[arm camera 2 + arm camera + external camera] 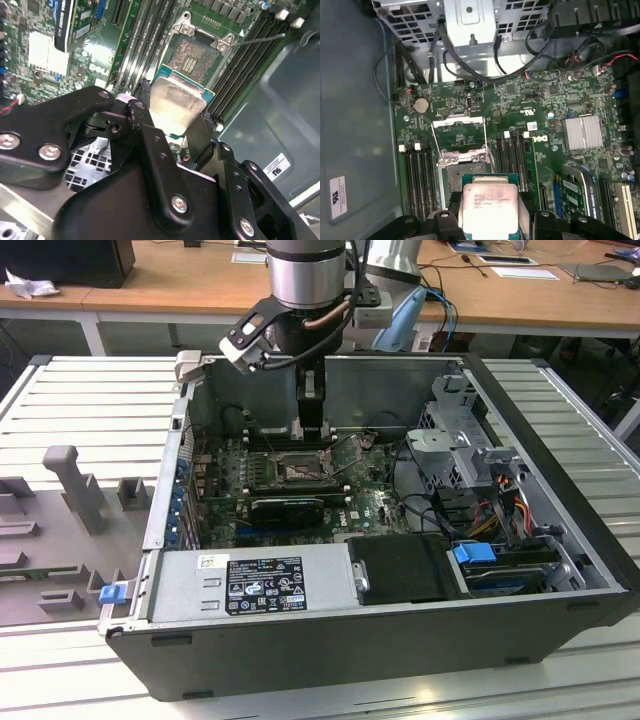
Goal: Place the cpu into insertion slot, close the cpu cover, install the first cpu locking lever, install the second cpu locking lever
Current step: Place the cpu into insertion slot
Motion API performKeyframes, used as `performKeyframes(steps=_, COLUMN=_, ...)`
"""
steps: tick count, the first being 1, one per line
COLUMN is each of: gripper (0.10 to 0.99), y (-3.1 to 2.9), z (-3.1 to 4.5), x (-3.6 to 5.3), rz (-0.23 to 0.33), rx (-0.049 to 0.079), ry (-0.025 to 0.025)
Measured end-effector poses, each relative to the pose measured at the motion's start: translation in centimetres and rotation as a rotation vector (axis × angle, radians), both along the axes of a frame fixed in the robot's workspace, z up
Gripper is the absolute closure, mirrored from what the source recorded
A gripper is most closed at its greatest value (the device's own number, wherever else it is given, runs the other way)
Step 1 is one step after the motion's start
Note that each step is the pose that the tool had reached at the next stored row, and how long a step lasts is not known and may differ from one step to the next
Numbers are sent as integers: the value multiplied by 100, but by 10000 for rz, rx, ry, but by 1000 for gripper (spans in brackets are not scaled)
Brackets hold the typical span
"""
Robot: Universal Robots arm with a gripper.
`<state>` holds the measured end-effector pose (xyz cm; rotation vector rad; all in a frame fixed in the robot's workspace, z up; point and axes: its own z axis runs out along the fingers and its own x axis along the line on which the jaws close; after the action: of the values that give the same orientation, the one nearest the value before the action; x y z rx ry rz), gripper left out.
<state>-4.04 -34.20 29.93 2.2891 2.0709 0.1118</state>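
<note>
Exterior view gives the wider setting: the arm [305, 280] reaches down into an open computer case [400, 640] lying on a slatted surface [90, 400], its tip over the motherboard [370, 505]. The second wrist view gives the grasp up close: the fingers [200, 137] are clamped on opposite edges of the cpu [177, 102], which hangs silvery top up, just beside the bare socket [194, 59]. The first wrist view adds the cpu cover [458, 120], swung open off the socket.
</note>
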Motion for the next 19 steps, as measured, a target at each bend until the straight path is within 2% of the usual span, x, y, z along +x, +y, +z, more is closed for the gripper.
performKeyframes(steps=4, gripper=557, y=0, z=-93, x=0, rz=946, rx=1, ry=0)
performKeyframes(steps=12, gripper=557, y=2, z=-250, x=0, rz=993, rx=0, ry=1)
performKeyframes(steps=15, gripper=557, y=3, z=-358, x=0, rz=998, rx=0, ry=0)
performKeyframes(steps=19, gripper=557, y=4, z=-452, x=-1, rz=1042, rx=1, ry=0)
